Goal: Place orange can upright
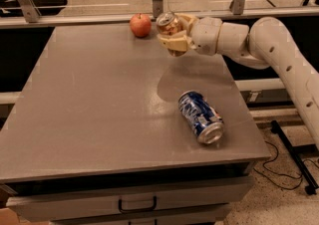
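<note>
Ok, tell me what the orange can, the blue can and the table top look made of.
The orange can, held in the gripper above the table's far edge: metal, probably aluminium, glossy golden sheen, silver top. The blue and white can: likewise metal, shiny silver end. The table: smooth grey, dull reflections; laminate or painted metal, unclear.

The gripper (174, 34), over the far part of the table (99, 99) near the apple (140, 25), clasps the orange can (168, 23) and hides its lower half. The can's markings are too blurred to read. The arm (279, 55) is cut off by the right edge.
</note>
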Robot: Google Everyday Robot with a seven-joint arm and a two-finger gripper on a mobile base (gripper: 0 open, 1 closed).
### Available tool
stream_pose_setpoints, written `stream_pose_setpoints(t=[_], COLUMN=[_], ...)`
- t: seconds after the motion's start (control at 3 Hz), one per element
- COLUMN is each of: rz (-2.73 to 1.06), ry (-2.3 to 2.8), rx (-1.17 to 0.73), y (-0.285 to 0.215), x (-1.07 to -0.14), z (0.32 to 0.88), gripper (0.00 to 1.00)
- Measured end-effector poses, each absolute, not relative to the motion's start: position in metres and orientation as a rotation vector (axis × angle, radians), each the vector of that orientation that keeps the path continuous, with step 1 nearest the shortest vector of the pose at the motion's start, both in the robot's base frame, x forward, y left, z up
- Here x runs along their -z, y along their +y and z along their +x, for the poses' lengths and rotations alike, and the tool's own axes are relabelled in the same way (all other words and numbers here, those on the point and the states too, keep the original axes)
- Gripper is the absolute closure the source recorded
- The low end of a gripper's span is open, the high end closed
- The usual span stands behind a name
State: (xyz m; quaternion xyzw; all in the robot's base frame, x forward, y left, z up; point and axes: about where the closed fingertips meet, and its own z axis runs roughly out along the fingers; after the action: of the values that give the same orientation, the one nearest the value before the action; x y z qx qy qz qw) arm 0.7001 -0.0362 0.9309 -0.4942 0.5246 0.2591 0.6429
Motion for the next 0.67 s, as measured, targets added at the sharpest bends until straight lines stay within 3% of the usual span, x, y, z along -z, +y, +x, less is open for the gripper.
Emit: stream_pose_setpoints(t=[0.33, 0.67], rz=[-1.086, -1.031], ry=[1.161, 1.169], rx=[-0.628, -0.652], y=[-0.041, -0.0501], x=[-0.9221, -0.9155], z=[0.6971, 0.6959], gripper=[1.0, 0.81])
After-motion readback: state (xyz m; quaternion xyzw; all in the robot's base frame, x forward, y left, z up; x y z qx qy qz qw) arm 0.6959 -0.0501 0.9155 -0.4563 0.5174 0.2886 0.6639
